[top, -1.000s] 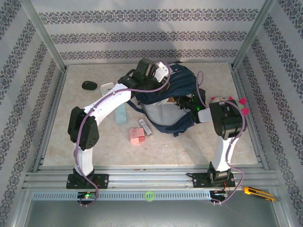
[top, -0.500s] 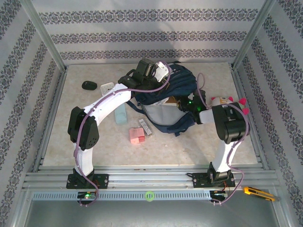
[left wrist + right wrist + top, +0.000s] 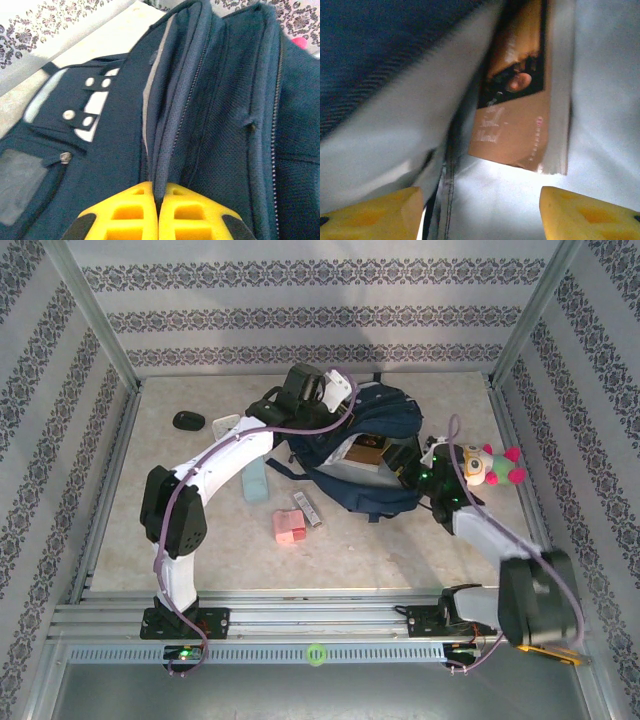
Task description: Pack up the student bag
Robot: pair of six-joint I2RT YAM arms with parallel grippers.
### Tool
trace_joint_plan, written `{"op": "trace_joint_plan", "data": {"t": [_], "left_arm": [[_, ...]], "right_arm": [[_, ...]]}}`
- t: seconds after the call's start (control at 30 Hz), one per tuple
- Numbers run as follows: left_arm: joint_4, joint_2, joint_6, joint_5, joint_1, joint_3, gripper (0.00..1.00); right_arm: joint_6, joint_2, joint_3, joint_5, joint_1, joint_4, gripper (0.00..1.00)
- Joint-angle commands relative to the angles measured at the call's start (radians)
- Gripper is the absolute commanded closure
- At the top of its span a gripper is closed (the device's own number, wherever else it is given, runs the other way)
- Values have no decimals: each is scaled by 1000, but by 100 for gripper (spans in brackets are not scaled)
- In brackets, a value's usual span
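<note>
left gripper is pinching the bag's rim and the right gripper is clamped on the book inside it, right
No. The right gripper is open, its fingers clear of the book, as the right wrist view shows. The left gripper does pinch the student bag rim.

Place: probably robot lab cell | evidence: aluminium frame, patterned wall panels

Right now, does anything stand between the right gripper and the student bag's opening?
Nothing visible does. The right gripper stands open at the mouth of the student bag, pale lining and a brown book inside ahead of it. The left gripper is shut on the bag's rim.
</note>
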Motion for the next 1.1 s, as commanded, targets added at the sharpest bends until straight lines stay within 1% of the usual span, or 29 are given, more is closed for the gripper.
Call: {"op": "trace_joint_plan", "data": {"t": [0.0,0.07,0.1,0.17,0.23,0.3,0.33,0.4,0.43,0.5,0.57,0.63,0.67,0.7,0.73,0.8,0.83,0.87,0.9,0.93,1.07], "left_arm": [[79,-47,25,5,21,-47,100],[96,-51,22,19,23,-85,100],[107,-53,18,16,22,-103,100],[120,-55,19,12,22,-127,100],[133,-55,20,5,22,-143,100],[147,-56,10,14,22,-154,100],[155,-58,2,24,22,-158,100],[184,-59,-10,45,19,-175,100],[190,-61,-9,43,17,-182,100],[188,-63,5,9,16,-190,100],[196,-65,37,-32,16,-208,100],[186,-66,76,-19,14,-217,100],[172,-65,93,12,15,-219,96],[149,-65,112,60,12,-222,90],[126,-68,120,86,10,-223,80],[102,-86,95,100,10,-237,57],[99,-103,80,94,12,-249,49],[100,-122,61,89,16,-260,43],[106,-146,34,90,25,-271,38],[110,-166,5,95,36,-278,35],[116,-251,-139,84,110,-315,31]], "right_arm": [[-155,-186,56,119,-4,-360,37],[-197,-254,97,130,-7,-457,37],[-209,-273,112,117,-8,-481,36],[-212,-280,121,51,-11,-475,36],[-190,-251,113,-26,-10,-431,37],[-168,-206,106,-64,-3,-395,41],[-165,-192,102,-67,2,-377,43],[-160,-167,96,-52,18,-340,53],[-165,-162,98,-47,24,-329,54],[-177,-166,113,-41,32,-334,53],[-202,-195,126,-28,36,-359,49],[-233,-243,140,-6,35,-396,45],[-249,-258,147,2,37,-412,45],[-273,-278,163,8,38,-439,44],[-308,-289,188,13,43,-475,44],[-373,-286,239,17,56,-551,43],[-420,-276,279,23,72,-603,43],[-465,-261,312,32,91,-644,42],[-525,-244,356,58,120,-692,42],[-587,-225,392,94,156,-734,42],[-848,-139,496,250,341,-840,41]]}}
